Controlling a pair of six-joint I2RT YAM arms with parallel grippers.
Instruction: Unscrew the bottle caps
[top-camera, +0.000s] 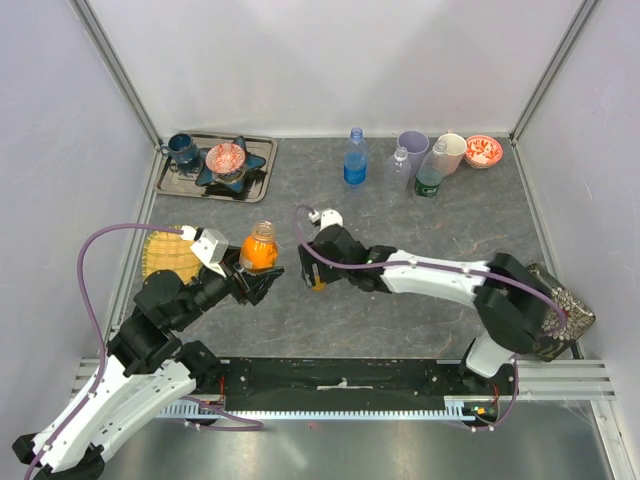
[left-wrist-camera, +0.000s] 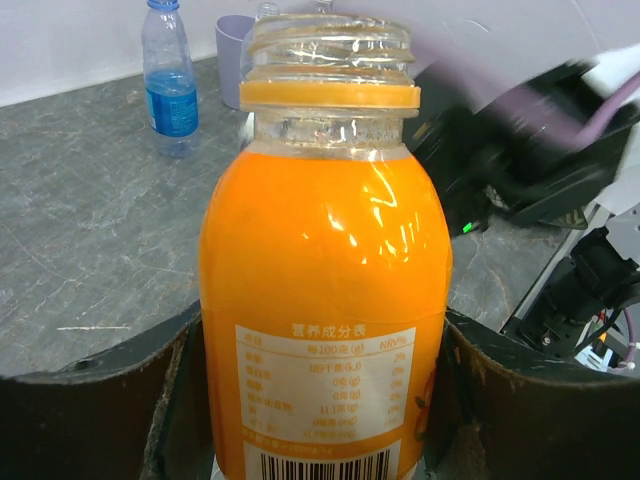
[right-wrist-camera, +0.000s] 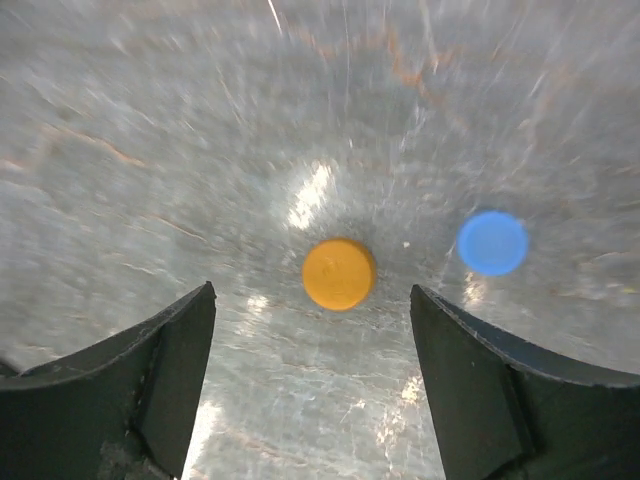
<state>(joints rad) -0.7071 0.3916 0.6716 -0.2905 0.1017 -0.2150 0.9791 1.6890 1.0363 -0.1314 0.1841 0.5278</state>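
Near and left of centre, the left gripper (top-camera: 256, 282) is clamped on the orange bottle (top-camera: 260, 248), whose neck is bare. Just to its right, the right gripper (right-wrist-camera: 312, 310) gapes wide over the orange cap (right-wrist-camera: 339, 273), which lies loose on the table (top-camera: 420, 230) beside a blue cap (right-wrist-camera: 492, 242). This bottle looks finished. Next comes setting it down.

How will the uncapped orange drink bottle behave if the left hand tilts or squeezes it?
Probably heavy for its size: the orange drink bottle is filled to the shoulder. With its neck open, tilting would likely spill. The plastic looks thin, so a harder squeeze by the left hand might push liquid up.
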